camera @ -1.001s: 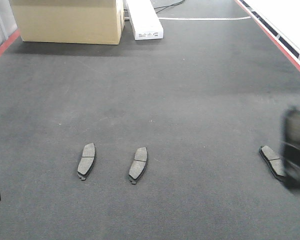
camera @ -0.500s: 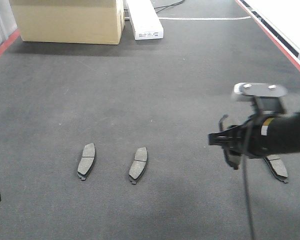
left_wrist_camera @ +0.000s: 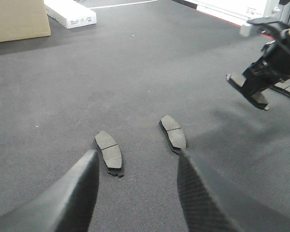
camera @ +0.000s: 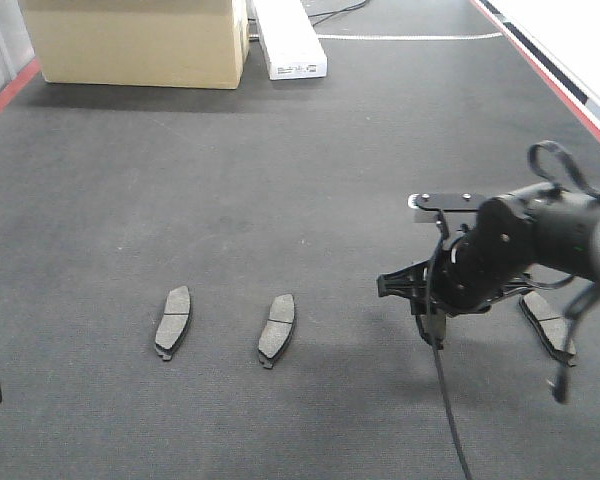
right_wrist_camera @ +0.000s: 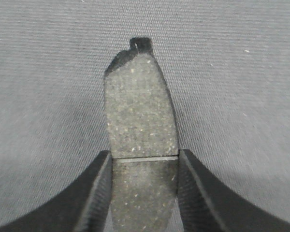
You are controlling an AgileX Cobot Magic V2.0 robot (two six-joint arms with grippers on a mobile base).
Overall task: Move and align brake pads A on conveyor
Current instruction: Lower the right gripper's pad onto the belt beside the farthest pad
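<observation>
Front view: the right gripper (camera: 432, 322) is clamped on one brake pad (right_wrist_camera: 141, 145), held above the conveyor (camera: 280, 190). Two pads (camera: 173, 320) (camera: 276, 328) lie side by side at near left; a fourth (camera: 549, 322) lies far right. The left gripper (left_wrist_camera: 135, 188) stands spread, holding nothing.

You can read no text here. The white box (camera: 290, 38) at the far edge of the conveyor (camera: 280, 200) carries a dark printed label on its near end, and the left wrist view shows the same marks on its side, but the characters are too small to make out. The cardboard box (camera: 135, 40) beside it shows no lettering you can read.
</observation>
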